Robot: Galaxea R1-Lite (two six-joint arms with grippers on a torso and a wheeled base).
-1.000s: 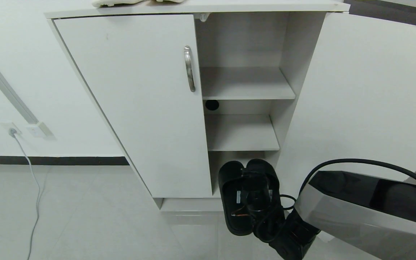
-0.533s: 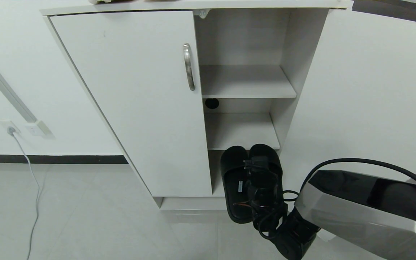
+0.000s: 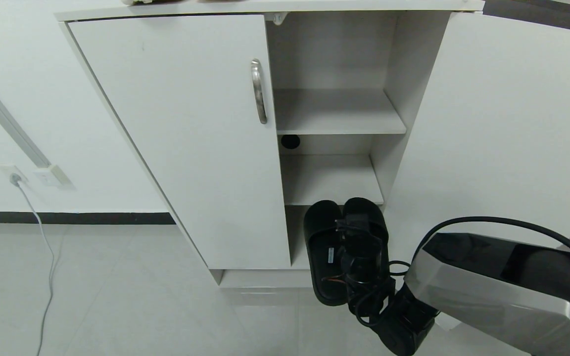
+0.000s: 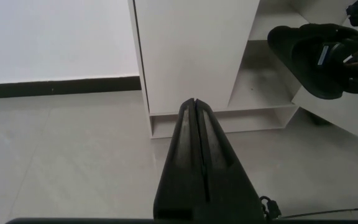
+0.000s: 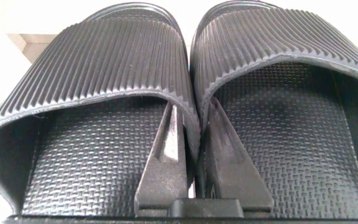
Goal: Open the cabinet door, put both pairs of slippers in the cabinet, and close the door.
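Over at 9 o'clock the left gripper hangs low above the floor, its fingers pressed flat together with nothing between them, well off from the action. Coming across, the cabinet has its left door shut, handle upright on its edge, and then the open half: upper shelf, lower shelf, and the bottom compartment beneath. Right in front of that opening, at about 5 o'clock in the head view, is the black pair of slippers, side by side and clear of the floor. The right gripper has them, one finger inside each slipper, pinching the two touching inner walls together, closed down tight on them. Here's what matters: the pair's long axis runs 6 to 12, toes at 12 and pointing into the cabinet, heels at 6 towards the wrist, with the toes about at the front edge of the lower shelf. So the way in looks to be straight ahead at 12, and the right arm is plainly the one to do it. At 3 o'clock the right door stands wide open.
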